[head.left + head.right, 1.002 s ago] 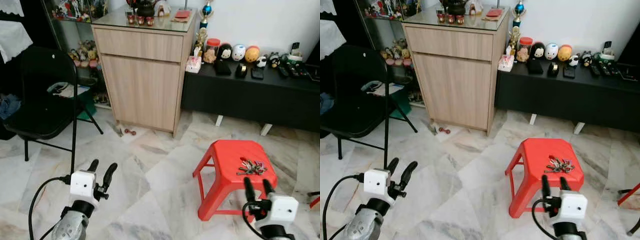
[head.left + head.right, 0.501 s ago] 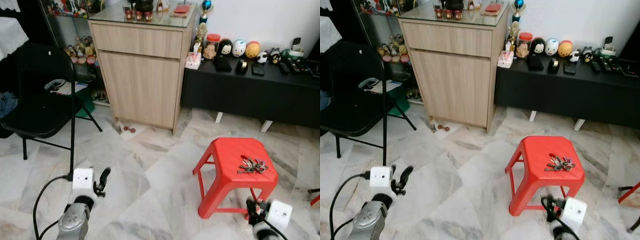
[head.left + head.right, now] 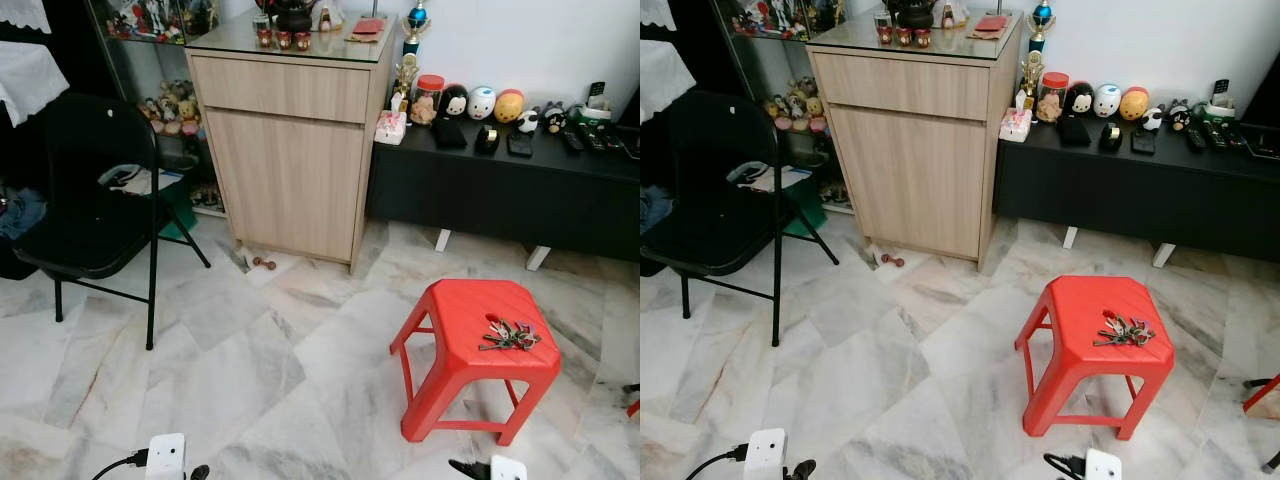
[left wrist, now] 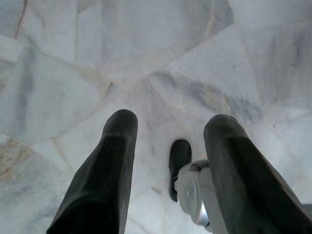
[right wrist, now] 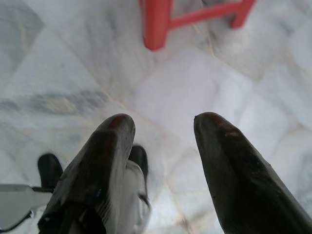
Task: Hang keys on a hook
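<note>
Currently: bunch of metal keys with small coloured tags (image 3: 507,336) lying flat on the seat of the red plastic stool (image 3: 455,310), toward its right side, untouched. Stool standing on the pale grey-veined marble tile floor (image 3: 230,370), in front of the low black cabinet (image 3: 500,195) along the white wall.

Left gripper (image 4: 170,161): two long black fingers (image 4: 109,170) spread apart, nothing between them, pointing down at bare marble floor. Robot's own foot and a silver joint visible beneath. In the head views, white wrist housing low at the bottom edge, left of centre.

Right gripper (image 5: 163,146): fingers (image 5: 222,165) likewise spread, holding nothing, aimed at the floor just short of the stool's red legs. White wrist housing at the bottom edge, below the stool.

Both grippers well apart from the keys.

Surroundings: tall light-wood cabinet with glass top (image 3: 290,130) just left of the black cabinet, small figurines and cups on top. Row of round character figurines (image 3: 480,102) and remote controls on the black cabinet. Black folding chair (image 3: 90,200) at left. No hook identifiable from these views.
</note>
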